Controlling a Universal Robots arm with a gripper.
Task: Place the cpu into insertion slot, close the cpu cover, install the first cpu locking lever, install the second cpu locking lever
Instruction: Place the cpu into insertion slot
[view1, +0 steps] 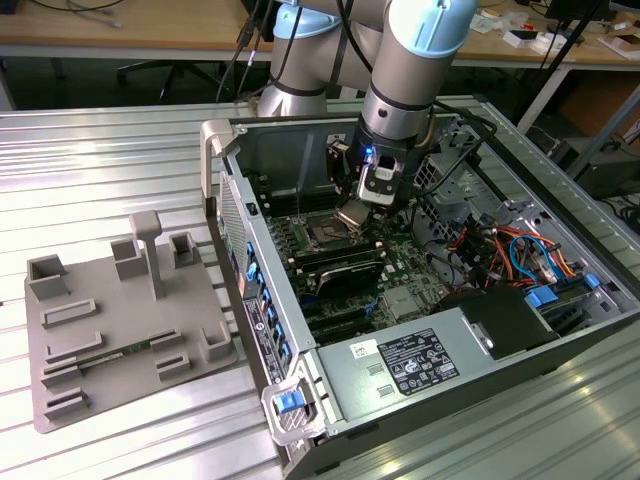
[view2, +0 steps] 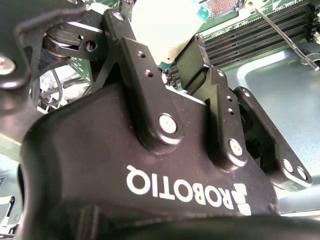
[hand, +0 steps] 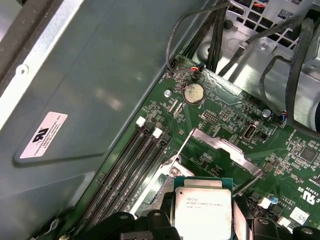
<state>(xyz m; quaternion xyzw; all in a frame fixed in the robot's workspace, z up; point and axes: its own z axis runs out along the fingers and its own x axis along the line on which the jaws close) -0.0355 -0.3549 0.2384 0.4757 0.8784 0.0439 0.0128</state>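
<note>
Black two-fingered gripper (view2: 162, 44) pinches the flat, silver-topped square cpu (hand: 202, 212) just above the dark, silver-rimmed insertion slot (view1: 324, 233). The thin silver cpu cover (hand: 225, 149) stands open, so seating, closing and both levers apparently remain.

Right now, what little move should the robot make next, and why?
Probably ease the hand down toward the insertion slot. It grips the cpu above the slot, not yet seated, and the cpu cover stands swung open, so the way looks free.
</note>
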